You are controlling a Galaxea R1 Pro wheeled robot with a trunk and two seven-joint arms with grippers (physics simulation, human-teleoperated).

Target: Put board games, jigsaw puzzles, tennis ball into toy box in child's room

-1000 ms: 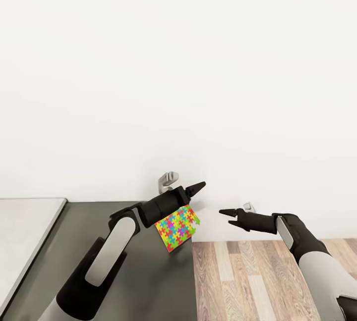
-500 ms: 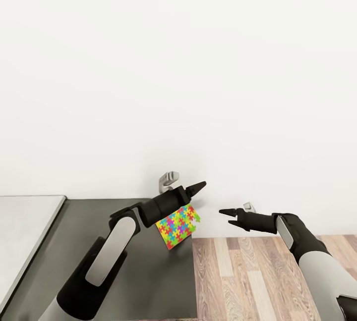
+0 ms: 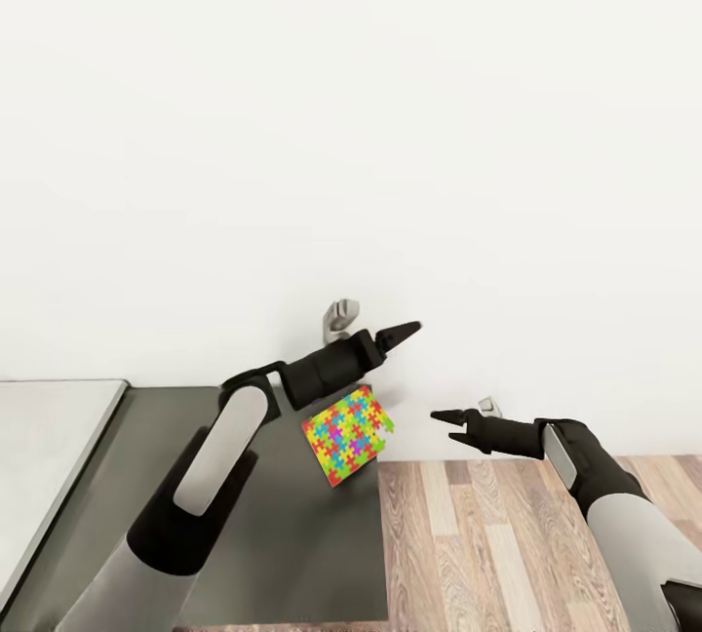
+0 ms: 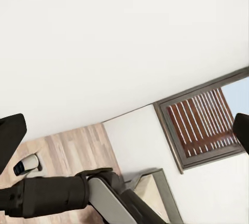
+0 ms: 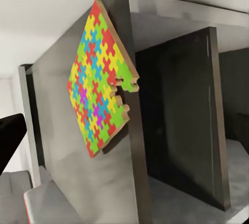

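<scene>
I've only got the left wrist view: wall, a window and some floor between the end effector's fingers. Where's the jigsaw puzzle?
Observer: In the head view the jigsaw puzzle hangs tilted just below the left end effector, by the right edge of the dark cabinet top.
Operator: Is anything gripping it?
Observer: The right wrist view shows the puzzle's whole patterned face and its edges with no finger on any of them.
Operator: Where's the right arm?
Observer: The right end effector is off the cabinet's side, above the wood floor, open and empty, pointing toward the puzzle.
</scene>
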